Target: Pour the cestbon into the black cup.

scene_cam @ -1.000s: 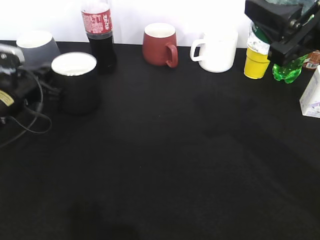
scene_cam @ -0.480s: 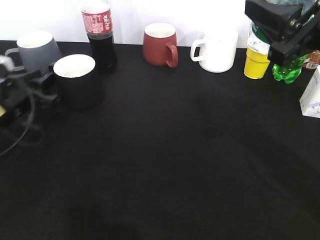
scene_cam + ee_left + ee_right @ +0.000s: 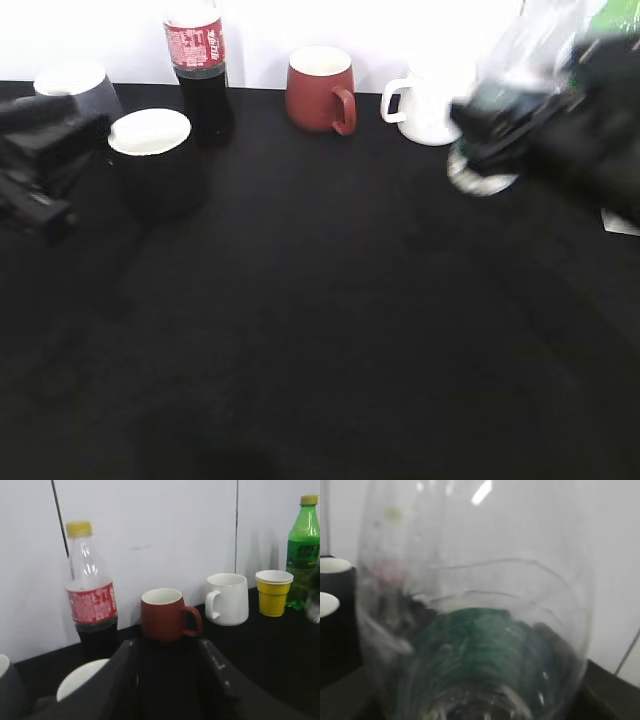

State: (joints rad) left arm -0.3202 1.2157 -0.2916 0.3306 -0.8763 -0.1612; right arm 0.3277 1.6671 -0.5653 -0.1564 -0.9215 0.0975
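The black cup (image 3: 155, 175), white inside, stands at the back left. My left gripper (image 3: 70, 150) hovers just left of it, open and empty. In the left wrist view its jaws (image 3: 166, 655) frame bare black cloth, and the cup's white rim (image 3: 82, 677) shows left of the left finger. My right gripper (image 3: 530, 135) is shut on the cestbon (image 3: 495, 110), a clear bottle with a dark green label, held tilted and blurred above the table at the right. The cestbon (image 3: 480, 645) fills the right wrist view and hides the jaws.
Along the back stand a grey mug (image 3: 80, 85), a cola bottle (image 3: 197, 60), a dark red mug (image 3: 320, 90) and a white mug (image 3: 420, 105). Stacked yellow cups (image 3: 273, 592) and a green soda bottle (image 3: 302, 550) stand at the far right.
My right gripper has swung down and left with the cestbon, from the back right corner towards the middle. My left gripper has drawn back from the black cup's handle.
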